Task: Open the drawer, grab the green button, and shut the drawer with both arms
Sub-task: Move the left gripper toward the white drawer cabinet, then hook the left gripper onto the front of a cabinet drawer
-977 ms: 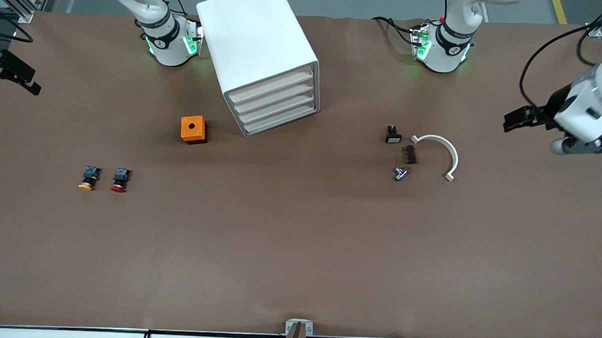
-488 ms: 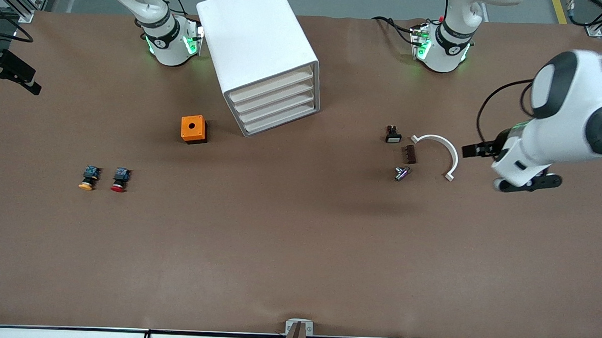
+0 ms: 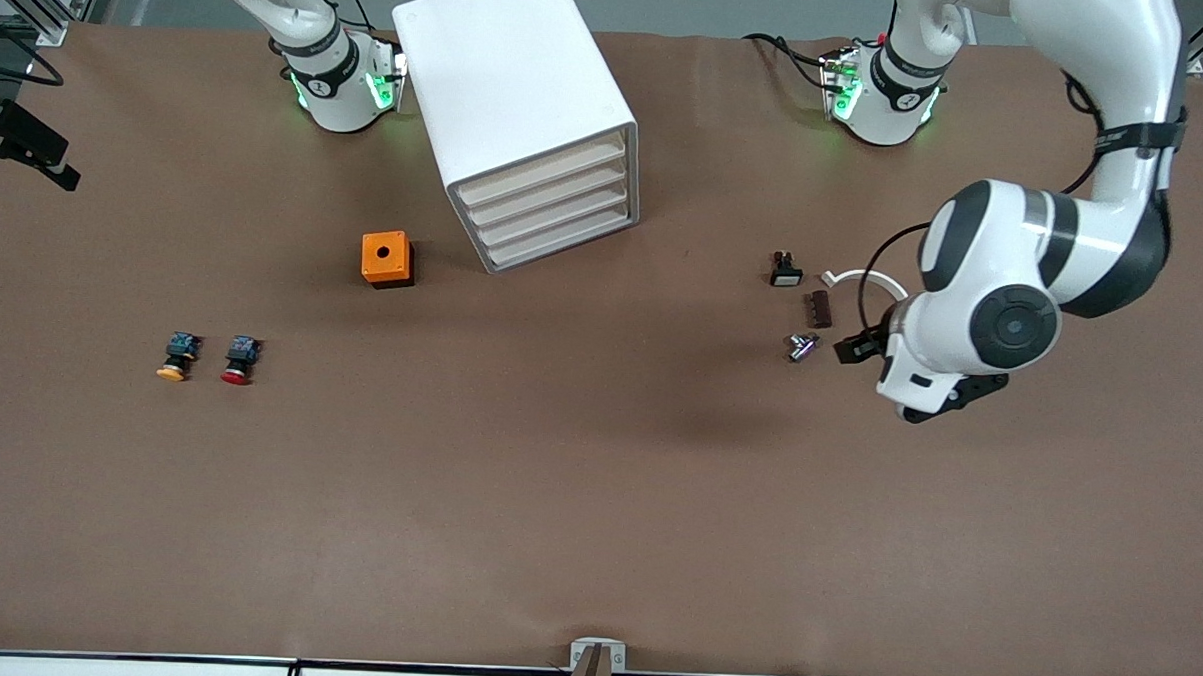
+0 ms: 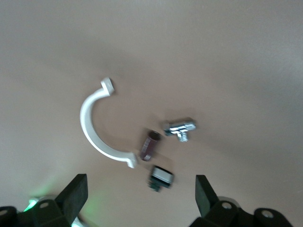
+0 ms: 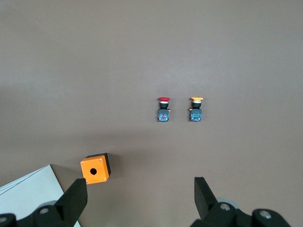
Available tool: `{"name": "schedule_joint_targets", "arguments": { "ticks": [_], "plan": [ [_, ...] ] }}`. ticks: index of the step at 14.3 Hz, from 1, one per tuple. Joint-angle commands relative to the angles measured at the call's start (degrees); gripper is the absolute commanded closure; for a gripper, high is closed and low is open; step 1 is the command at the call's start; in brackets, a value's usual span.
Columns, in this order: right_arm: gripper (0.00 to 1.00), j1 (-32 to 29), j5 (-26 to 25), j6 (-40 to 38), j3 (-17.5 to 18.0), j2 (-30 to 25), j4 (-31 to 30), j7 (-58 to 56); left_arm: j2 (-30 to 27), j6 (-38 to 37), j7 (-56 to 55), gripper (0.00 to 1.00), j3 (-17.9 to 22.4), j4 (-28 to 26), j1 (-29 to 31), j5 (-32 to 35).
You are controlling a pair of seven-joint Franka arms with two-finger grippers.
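The table [image 3: 596,498] is evenly lit from above; soft, faint shadows are cast beside the drawer cabinet [image 3: 515,105]. The left wrist view is blurred and washed out. The right wrist view is dimmer but sharp.

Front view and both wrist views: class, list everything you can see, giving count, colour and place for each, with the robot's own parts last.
Drawer cabinet: one, white, drawers shut, between the arm bases.
Box: one, orange, beside the cabinet, toward the right arm's end.
Push buttons: two, yellow-capped and red-capped, side by side, nearer the camera than the box.
Curved bracket: one, white, toward the left arm's end.
Small parts: three, dark and silver, beside the bracket.
Left tool: open, over the small parts.
Right tool: open, waiting.
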Motion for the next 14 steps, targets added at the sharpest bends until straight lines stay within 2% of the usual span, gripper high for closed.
{"name": "schedule_joint_targets", "arguments": {
  "ticks": [1, 5, 9, 14],
  "plan": [
    [0.0, -0.5, -0.2, 0.2, 0.1, -1.2, -1.1, -0.3, 5.0, -0.6, -9.9, 0.0, -1.1, 4.8, -0.4, -4.7],
    [0.0, -0.5, 0.0, 1.2, 0.0, -1.2, -1.1, -0.3, 11.1, -0.9, -26.9, 0.0, -5.1, 8.5, -0.4, -9.2],
    [0.0, -0.5, -0.1, 1.2, 0.0, -1.2, -1.1, -0.3, 16.9, -1.0, -42.6, 0.0, -6.6, 12.9, -0.8, -22.0],
    [0.0, -0.4, -0.7, 0.6, 0.0, -1.1, -1.1, -0.4, 21.7, -1.1, -55.2, 0.0, -10.2, 13.5, -0.9, -31.2]
  ]
}}
